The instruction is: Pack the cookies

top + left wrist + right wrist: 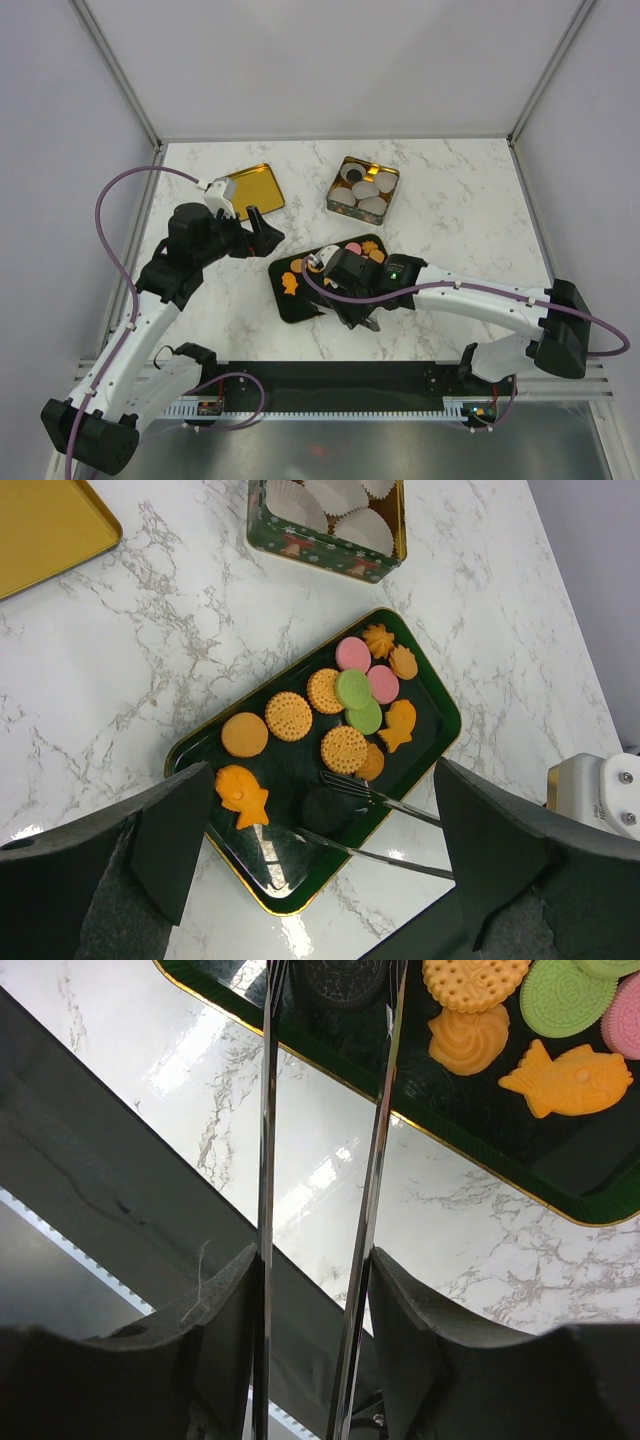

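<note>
Marble table (450,200) carries the cookies (345,748) on a tray (432,708), where tongs (265,1160) clenched in the right pincer (315,1282) straddle a dark cookie (325,808) that could slip off their thin tips before the one-o'clock tin (320,550); left pincer (322,840) hangs released.

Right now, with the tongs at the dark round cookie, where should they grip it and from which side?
Pinch the dark round cookie across its rim at the widest point, one tine each side, coming low over the near long edge of the tray, as the tongs in the right gripper lie. It lies flat, bare tray around it, apart from the round biscuit and the orange swirl cookie close by.
</note>
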`<action>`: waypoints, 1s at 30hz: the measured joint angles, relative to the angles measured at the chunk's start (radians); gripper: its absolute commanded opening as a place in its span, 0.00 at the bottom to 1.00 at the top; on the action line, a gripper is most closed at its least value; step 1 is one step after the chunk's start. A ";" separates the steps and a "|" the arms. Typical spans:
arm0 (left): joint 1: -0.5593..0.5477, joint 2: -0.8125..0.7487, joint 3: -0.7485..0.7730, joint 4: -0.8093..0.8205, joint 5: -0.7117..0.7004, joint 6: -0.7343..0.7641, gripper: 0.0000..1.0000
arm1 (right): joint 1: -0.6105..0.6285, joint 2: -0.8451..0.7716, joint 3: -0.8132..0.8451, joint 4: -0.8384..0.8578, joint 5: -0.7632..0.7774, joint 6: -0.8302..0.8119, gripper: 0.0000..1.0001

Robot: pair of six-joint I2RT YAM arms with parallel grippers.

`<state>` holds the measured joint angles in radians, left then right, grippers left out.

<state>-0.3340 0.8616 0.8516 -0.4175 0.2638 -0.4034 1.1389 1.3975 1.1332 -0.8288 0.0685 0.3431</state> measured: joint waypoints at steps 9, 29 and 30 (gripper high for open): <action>0.000 0.000 0.000 0.000 0.000 0.000 0.99 | 0.003 0.005 0.014 -0.018 0.034 0.001 0.28; 0.000 0.000 0.000 0.000 0.000 0.000 0.99 | -0.332 0.120 0.298 0.007 0.241 -0.026 0.28; 0.000 0.000 0.000 0.000 0.000 0.000 0.98 | -0.374 0.142 0.321 0.019 0.255 -0.026 0.28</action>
<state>-0.3340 0.8612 0.8516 -0.4179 0.2634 -0.4030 0.7647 1.5391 1.4544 -0.8093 0.3237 0.3168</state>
